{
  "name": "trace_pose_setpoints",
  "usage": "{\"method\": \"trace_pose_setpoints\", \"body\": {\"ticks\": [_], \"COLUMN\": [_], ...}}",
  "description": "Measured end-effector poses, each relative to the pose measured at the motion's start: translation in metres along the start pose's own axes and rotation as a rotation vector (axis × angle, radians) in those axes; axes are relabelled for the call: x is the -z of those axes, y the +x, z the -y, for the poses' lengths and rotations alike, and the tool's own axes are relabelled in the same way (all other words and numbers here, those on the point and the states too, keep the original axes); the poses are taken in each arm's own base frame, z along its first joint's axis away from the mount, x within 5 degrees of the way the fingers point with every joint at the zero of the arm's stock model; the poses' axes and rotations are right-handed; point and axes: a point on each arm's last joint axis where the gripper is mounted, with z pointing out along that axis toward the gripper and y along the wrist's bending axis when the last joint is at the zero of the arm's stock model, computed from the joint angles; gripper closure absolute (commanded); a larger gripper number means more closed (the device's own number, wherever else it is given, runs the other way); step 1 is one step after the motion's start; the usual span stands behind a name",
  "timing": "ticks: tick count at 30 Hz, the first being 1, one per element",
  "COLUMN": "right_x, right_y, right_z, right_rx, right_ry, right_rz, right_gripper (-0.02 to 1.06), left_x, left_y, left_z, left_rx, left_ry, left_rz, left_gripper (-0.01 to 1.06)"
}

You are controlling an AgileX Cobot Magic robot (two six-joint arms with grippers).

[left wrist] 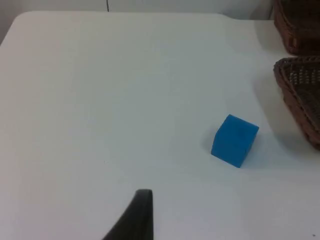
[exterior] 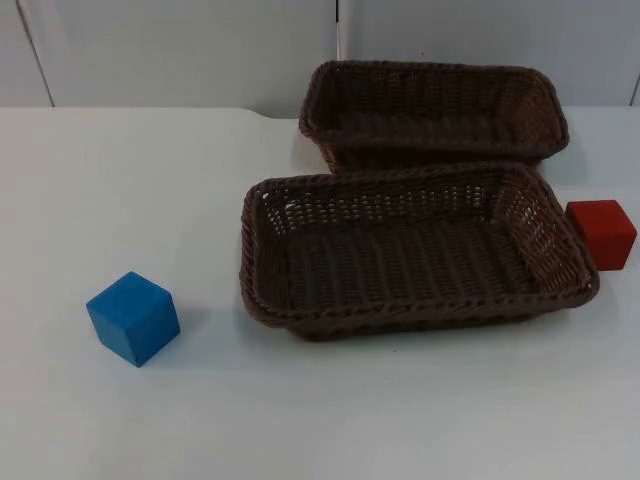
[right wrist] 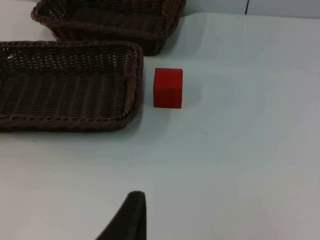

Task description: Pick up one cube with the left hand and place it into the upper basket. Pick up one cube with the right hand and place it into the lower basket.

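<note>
A blue cube [exterior: 133,318] rests on the white table, left of the baskets; in the left wrist view the blue cube [left wrist: 234,140] lies some way ahead of my left gripper [left wrist: 141,200], apart from it. A red cube [exterior: 602,233] sits on the table against the right end of the lower basket [exterior: 262,290]. The right wrist view has the red cube [right wrist: 168,88] well ahead of my right gripper [right wrist: 134,201], untouched. The upper basket [exterior: 318,128] stands just behind the lower one. Both brown wicker baskets hold nothing.
The grey partition wall [exterior: 180,50] closes the table's far edge. White table top [exterior: 330,420] stretches in front of the baskets and around the blue cube.
</note>
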Motion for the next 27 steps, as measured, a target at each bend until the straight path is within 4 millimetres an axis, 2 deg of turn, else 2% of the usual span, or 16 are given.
{"method": "trace_pose_setpoints", "body": {"ticks": [9, 27], "right_x": [0.000, 0.000], "right_y": [0.000, 0.000], "right_z": [0.000, 0.000], "right_rx": [0.000, 0.000], "right_ry": [0.000, 0.000], "right_rz": [0.000, 0.000], "right_gripper": [-0.01, -0.01], "left_x": [0.004, -0.021], "left_y": [-0.022, -0.046], "left_z": [0.001, 0.008], "left_rx": [0.002, 0.045], "left_ry": [0.001, 0.087], "left_rz": [0.033, 0.011], "left_gripper": [0.00, 0.00]}}
